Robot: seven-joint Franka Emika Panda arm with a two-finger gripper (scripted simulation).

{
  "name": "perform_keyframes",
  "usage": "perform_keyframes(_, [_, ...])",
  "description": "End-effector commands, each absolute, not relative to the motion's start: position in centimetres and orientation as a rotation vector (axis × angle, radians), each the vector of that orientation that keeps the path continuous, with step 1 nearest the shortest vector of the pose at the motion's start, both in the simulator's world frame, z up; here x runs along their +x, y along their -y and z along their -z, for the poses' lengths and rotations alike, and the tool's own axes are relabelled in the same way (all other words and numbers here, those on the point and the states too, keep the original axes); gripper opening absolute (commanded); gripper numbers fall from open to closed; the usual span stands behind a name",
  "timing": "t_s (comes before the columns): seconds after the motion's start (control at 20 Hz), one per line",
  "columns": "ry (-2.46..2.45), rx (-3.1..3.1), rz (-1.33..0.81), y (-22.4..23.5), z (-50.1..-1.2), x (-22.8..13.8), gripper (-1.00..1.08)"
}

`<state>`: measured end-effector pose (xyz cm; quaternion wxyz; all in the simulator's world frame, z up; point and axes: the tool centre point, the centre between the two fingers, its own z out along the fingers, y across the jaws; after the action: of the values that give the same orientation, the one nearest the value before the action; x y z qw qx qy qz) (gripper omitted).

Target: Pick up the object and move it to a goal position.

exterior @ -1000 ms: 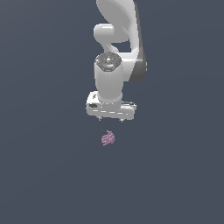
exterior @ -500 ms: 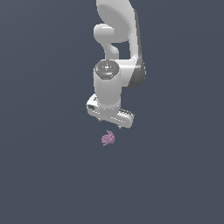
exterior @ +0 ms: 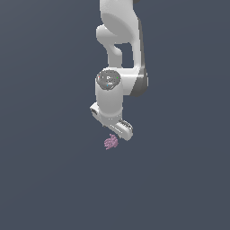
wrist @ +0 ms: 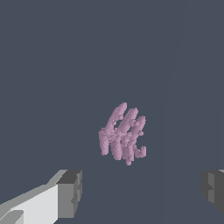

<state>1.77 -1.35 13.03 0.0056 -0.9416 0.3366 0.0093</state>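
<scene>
Arm segments, white and bulky, are seen running from the top centre of the exterior view down to a wrist near the middle of the frame, against a plain dark grey ground with no table edge or goal marker to be made out. Below the wrist, the claw is found tilted, its body slanting down toward the exterior view's right. Compared with a second ago, when the claw sat level and clearly above the object, it has been lowered and turned, so that its lower end now lies just above and beside the object in the exterior view, slightly below centre. In the wrist view the claw is shown released: two grey fingers are spread wide at the lower corners of the frame, with the pink ridged object sitting near the centre, between and beyond them, untouched. Nothing is gripped yet. From this it is judged that the approach is nearly finished and that the new wrist angle was chosen to line the fingers across the lump; a little more descent is likely needed before closing, after which lifting and carrying remain to be done.
</scene>
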Motion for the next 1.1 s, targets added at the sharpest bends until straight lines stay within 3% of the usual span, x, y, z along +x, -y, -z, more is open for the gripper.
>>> perform_keyframes(0.0, [-1.161, -2.908, -0.027, 1.5, -12.5, 2.0, 1.00])
perform_keyframes(1.05, [-1.744, -2.613, -0.001, 2.3, -9.6, 3.3, 1.00])
